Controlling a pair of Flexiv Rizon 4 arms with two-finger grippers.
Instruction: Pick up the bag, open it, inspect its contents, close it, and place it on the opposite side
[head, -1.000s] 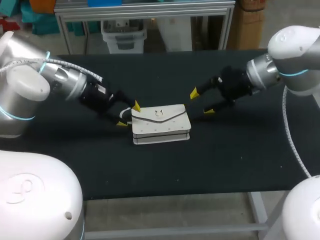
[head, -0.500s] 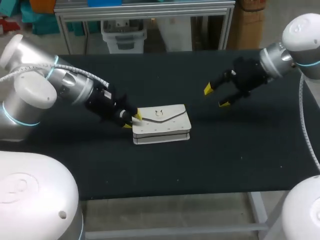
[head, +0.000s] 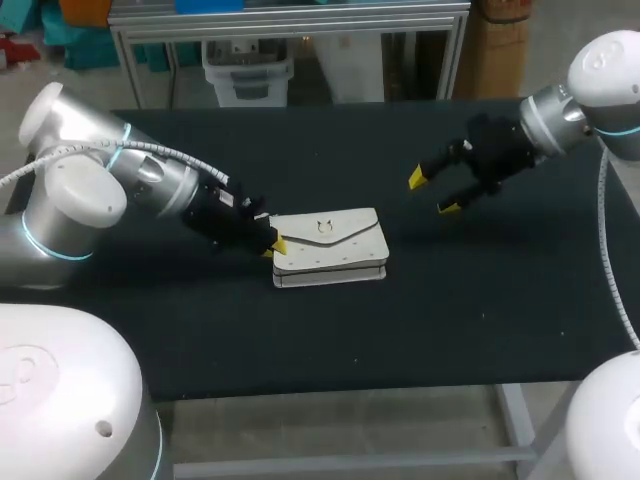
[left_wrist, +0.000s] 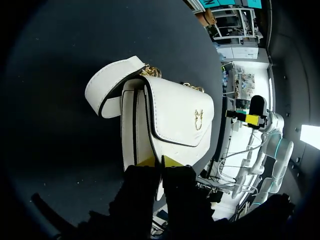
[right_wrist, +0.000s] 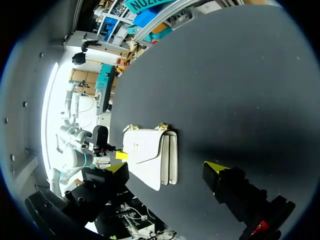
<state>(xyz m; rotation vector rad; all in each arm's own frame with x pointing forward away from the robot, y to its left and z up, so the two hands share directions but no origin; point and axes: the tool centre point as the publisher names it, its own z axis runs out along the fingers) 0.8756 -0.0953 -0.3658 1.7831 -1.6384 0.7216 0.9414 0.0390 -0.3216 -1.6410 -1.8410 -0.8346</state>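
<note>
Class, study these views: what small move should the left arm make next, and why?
Probably lift a little. The left gripper appears pinched on the near end of the bag, which lies flat on the table with its flap closed, and the right gripper hangs open, apart from it.

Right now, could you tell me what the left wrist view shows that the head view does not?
Only the left wrist view shows the white strap folded at the far end of the bag, its gold chain, and a sliver of bag pinched between the fingers of the left gripper. Only the head view shows the left arm and the right gripper with both fingers plainly apart, clear of the bag. Both show the bag lying flat on the black table, flap closed, gold clasp on top.
</note>
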